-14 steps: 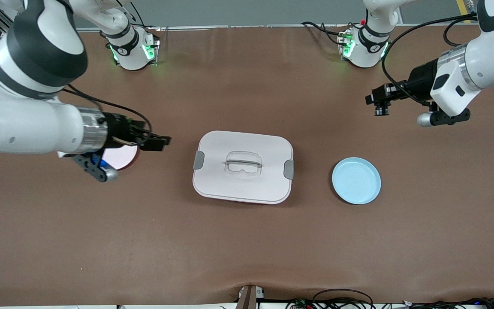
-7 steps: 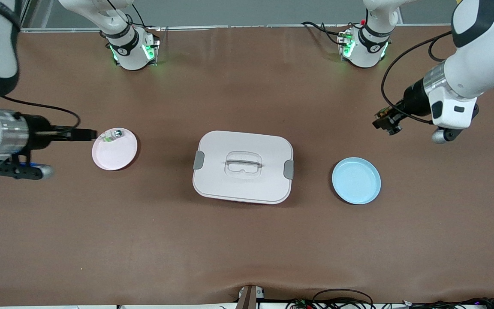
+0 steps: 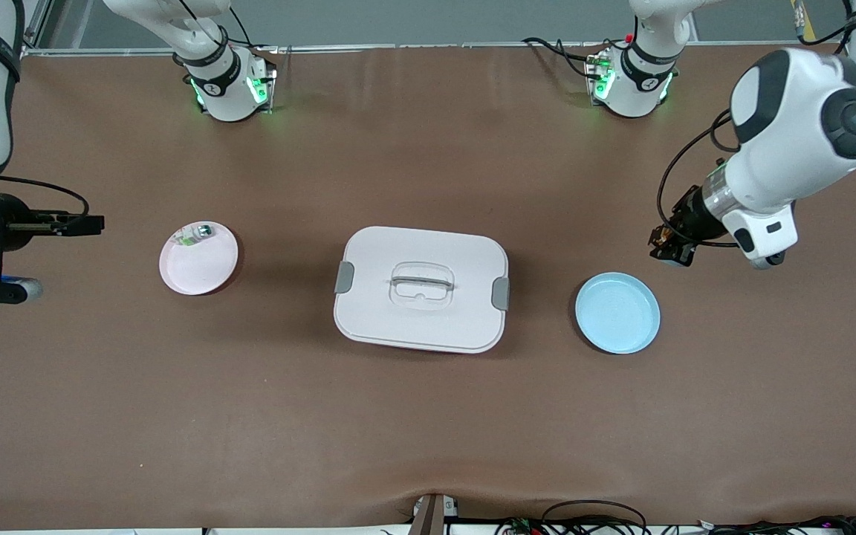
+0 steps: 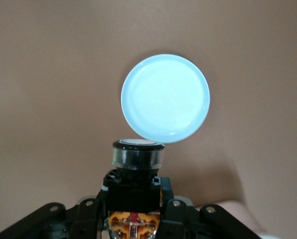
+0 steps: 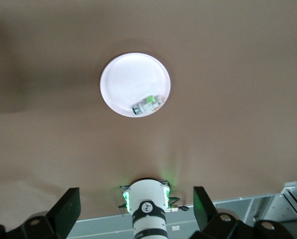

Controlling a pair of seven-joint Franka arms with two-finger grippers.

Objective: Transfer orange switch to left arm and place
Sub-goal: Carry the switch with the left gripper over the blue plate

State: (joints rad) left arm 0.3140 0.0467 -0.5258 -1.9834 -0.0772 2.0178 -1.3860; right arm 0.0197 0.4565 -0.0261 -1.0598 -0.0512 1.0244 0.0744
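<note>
The left claw (image 3: 670,247) is clenched on the orange switch (image 4: 137,158) and hangs just beside the blue plate (image 3: 617,313), so the placing step is probably in hand; next it must lower over the plate. The right claw (image 3: 86,223), released, waits near the pink plate (image 3: 199,258), away from the box (image 3: 421,289).

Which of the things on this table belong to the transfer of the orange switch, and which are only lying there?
Belong to the job:
- orange switch, held in the left gripper above the table near the blue plate
- right gripper, open, beside the pink plate
- box, to be avoided

Only lying there:
- small green-and-silver part on the pink plate
</note>
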